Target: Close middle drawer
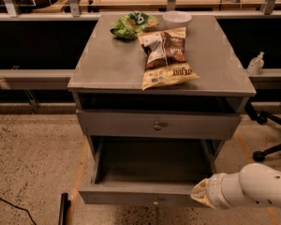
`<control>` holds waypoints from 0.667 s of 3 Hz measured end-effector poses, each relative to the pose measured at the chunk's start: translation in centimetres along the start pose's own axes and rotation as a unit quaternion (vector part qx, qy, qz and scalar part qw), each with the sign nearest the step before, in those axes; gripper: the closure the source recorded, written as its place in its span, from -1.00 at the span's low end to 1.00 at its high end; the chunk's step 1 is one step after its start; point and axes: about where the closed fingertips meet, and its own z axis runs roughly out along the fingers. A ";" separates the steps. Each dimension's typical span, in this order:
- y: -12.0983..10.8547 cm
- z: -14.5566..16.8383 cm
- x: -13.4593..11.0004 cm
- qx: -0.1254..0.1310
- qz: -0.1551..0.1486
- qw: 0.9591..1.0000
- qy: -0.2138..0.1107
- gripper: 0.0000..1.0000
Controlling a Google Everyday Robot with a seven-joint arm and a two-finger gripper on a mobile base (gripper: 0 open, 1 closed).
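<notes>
The middle drawer [131,194] is pulled far out of the grey cabinet [112,64], and its deep box is empty. Its flat front faces me at the bottom, with a small round knob [155,201] at its centre. My gripper [199,194] is at the right end of that drawer front, at the tip of the white arm [253,186] that comes in from the lower right. Only its tan wrist end shows, against the front's right corner. The drawer above [158,125] is nearly shut.
A brown chip bag [166,55], a green bag [131,25] and a white bowl [176,18] lie on the cabinet top. A spray bottle [255,63] and a chair base [267,151] are at right. A black cable [4,203] lies on the floor at left.
</notes>
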 end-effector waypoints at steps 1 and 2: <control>0.0 0.0 0.0 0.001 0.001 1.000 0.000 1.00; 0.3 2.1 0.7 0.024 0.012 1.000 -0.001 1.00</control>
